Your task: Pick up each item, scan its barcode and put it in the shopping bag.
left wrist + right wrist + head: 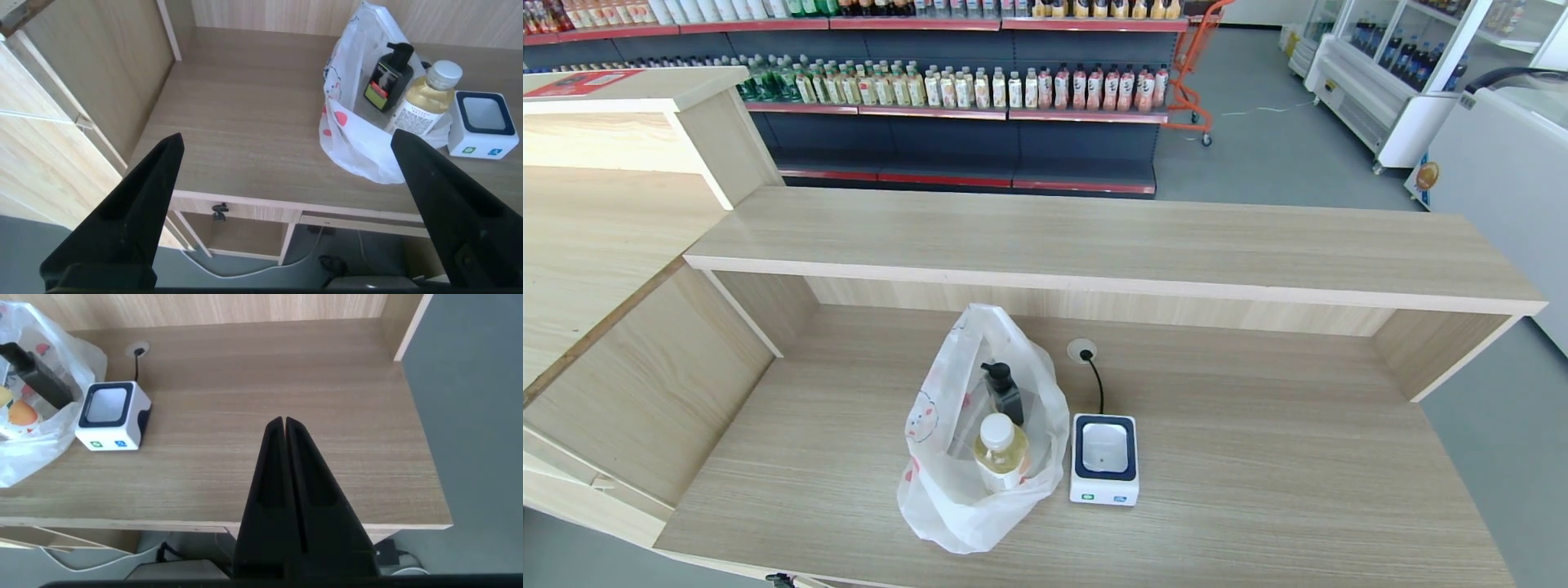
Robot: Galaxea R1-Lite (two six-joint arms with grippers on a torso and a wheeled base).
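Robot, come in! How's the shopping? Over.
Left gripper open, right gripper shut, both empty. Pump bottle and juice bottle in bag, beside scanner. Nothing blocking.

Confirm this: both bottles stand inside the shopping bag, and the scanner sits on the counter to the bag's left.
Wrong side. The head view shows the scanner on the counter to the right of the shopping bag, close beside it. The pump bottle and the yellow bottle do stand inside the bag.

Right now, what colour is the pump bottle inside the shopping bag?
The pump bottle is black, seen best in the left wrist view.
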